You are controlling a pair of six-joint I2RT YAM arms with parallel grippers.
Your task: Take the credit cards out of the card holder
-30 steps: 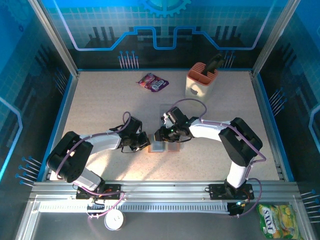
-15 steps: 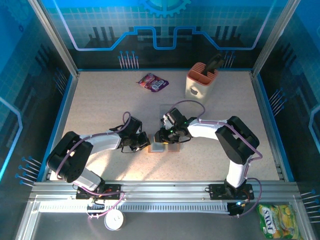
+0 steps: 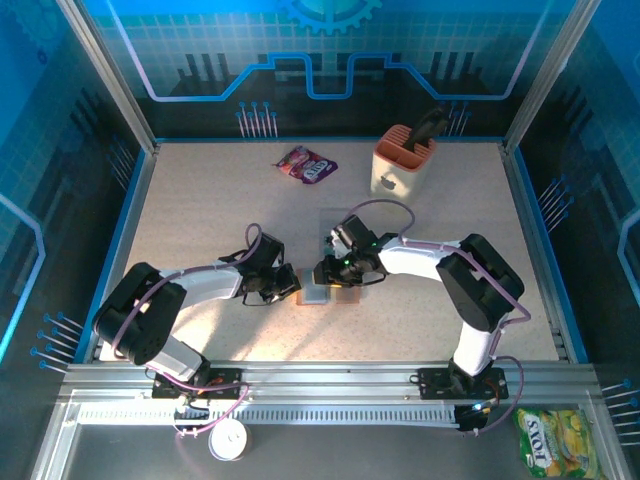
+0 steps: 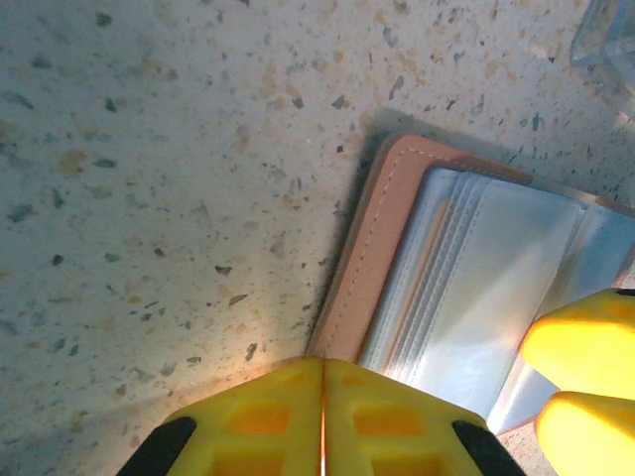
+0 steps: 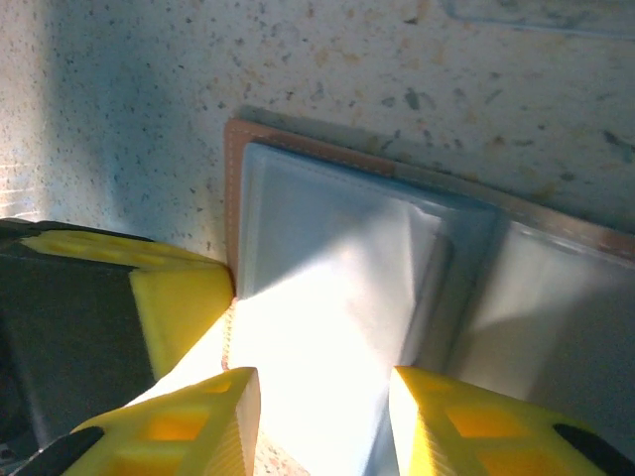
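Snack packet [image 3: 306, 165] and caddy [image 3: 403, 160] well apart from card holder [image 3: 318, 294]

The table [image 4: 149, 169] is seen as a matt, speckled, stone-like surface with a fine grain. The card holder [image 4: 377, 238] is edged in smooth tan leather with a stitched seam, while its grey-blue inner pockets [image 5: 327, 258] are given a glossy, plastic-like sheen under the light. The fingers of the left hand [image 4: 322, 402] and the right hand [image 5: 322, 412] are moulded in yellow plastic with a dull, slightly waxy finish
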